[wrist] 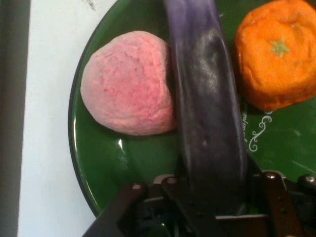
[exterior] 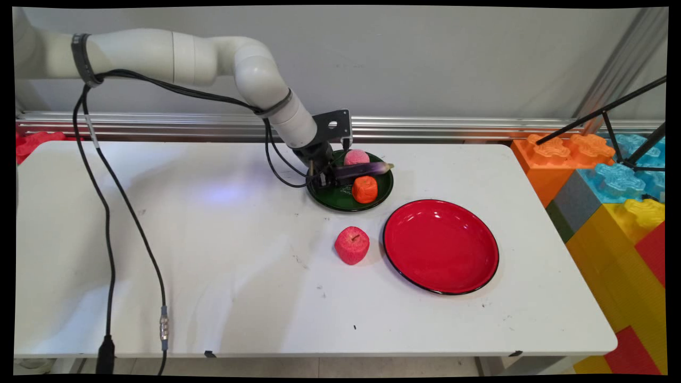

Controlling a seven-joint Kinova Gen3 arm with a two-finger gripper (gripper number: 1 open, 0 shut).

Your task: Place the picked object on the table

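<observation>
My gripper (exterior: pixel 331 177) is low over the left part of a dark green plate (exterior: pixel 340 201) and is shut on a purple eggplant (exterior: pixel 362 169). The eggplant (wrist: pixel 207 113) runs from between my fingers across the plate, its stem end over the right rim. A pink peach (exterior: pixel 356 157) lies at the plate's far side, touching the eggplant, and shows as a pink ball (wrist: pixel 129 84) in the hand view. An orange fruit (exterior: pixel 365 189) sits on the plate's near right, just beside the eggplant.
A red apple (exterior: pixel 351 245) stands on the white table in front of the green plate. A bare red plate (exterior: pixel 441 246) lies to its right. Big coloured blocks (exterior: pixel 612 202) and a black tripod (exterior: pixel 622 133) stand past the table's right end.
</observation>
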